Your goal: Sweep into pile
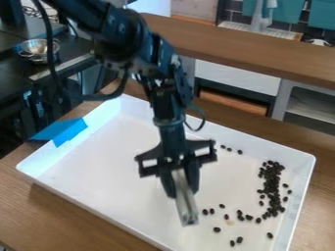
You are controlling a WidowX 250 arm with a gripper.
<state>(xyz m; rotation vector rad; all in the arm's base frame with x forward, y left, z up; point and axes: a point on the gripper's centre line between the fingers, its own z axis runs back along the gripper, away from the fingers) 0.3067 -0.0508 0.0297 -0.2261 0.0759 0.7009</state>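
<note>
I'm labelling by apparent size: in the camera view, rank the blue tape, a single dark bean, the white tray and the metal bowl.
1. White tray
2. Blue tape
3. Metal bowl; farther back, so its true rank against the tape is unsure
4. Single dark bean

black segmented arm with dark looping cables

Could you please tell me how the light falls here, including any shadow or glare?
In the camera view, the white tray is brightly lit, so the dark beans stand out sharply; the metal bowl catches small highlights; the black counter at upper left looks dim, as does the space beneath the wooden ledge.
</note>
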